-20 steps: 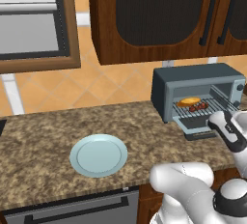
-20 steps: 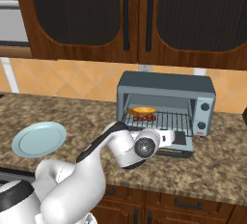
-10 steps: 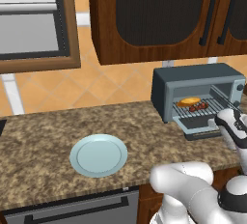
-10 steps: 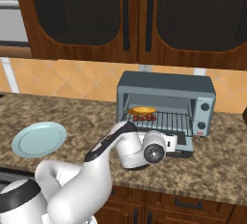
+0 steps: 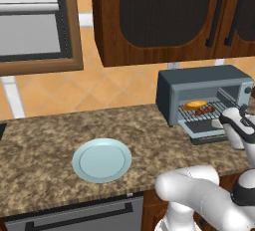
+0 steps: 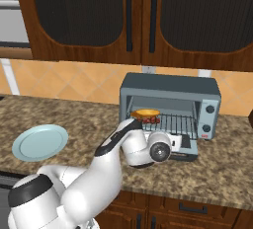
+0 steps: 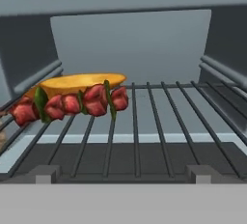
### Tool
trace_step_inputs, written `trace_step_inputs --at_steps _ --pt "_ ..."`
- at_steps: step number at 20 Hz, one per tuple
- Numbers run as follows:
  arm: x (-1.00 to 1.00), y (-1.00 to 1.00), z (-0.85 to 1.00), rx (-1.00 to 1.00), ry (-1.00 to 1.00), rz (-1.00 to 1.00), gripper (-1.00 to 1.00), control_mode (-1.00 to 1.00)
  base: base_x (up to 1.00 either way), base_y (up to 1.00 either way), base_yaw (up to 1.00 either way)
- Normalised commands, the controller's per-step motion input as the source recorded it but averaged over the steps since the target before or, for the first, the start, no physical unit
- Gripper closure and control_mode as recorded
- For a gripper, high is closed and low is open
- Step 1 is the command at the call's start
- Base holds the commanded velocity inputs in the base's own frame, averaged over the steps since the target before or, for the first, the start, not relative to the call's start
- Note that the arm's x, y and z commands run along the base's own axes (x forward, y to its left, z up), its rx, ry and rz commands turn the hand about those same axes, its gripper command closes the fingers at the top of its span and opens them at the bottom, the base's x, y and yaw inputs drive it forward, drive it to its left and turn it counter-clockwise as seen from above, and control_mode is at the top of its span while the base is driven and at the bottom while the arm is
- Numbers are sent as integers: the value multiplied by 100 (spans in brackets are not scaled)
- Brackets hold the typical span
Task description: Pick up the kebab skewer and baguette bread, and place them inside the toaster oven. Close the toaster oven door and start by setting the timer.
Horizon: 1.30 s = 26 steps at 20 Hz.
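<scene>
Both foods lay inside the toaster oven [image 6: 169, 103]: with my pincer [image 6: 179, 143] spread open and empty before it, the kebab skewer [image 7: 72, 103] rested against the baguette bread [image 7: 79, 82] on the rack's left. I judged the lowered toaster oven door [image 5: 205, 129] risked slipping off my pincer when lifted, leaving it ajar.

White arm [image 6: 113, 146] low, outstretched — gripper [image 5: 234, 121] wide, unladen.

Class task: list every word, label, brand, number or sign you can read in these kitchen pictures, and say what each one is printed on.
No readable text in any view.
Toaster oven: a small red mark on the front panel below the knobs, too small to read.
Plate, kebab skewer, baguette bread: no markings.
</scene>
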Motion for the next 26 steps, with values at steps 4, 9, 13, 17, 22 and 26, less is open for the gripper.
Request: trace_step_inputs --at_steps 4,9,13,17,22,26 --pt "8 0 -19 0 0 0 -100 -100 0 0 0" --pt "11 0 -8 0 0 0 -100 -100 0 0 0" --pt "14 0 -1 0 0 0 -100 -100 0 0 0" --pt "21 0 0 1 0 0 -100 -100 0 0 0" --pt "29 0 0 1 0 0 -100 -100 0 0 0" --pt "29 0 0 1 0 0 -100 -100 0 0 0"
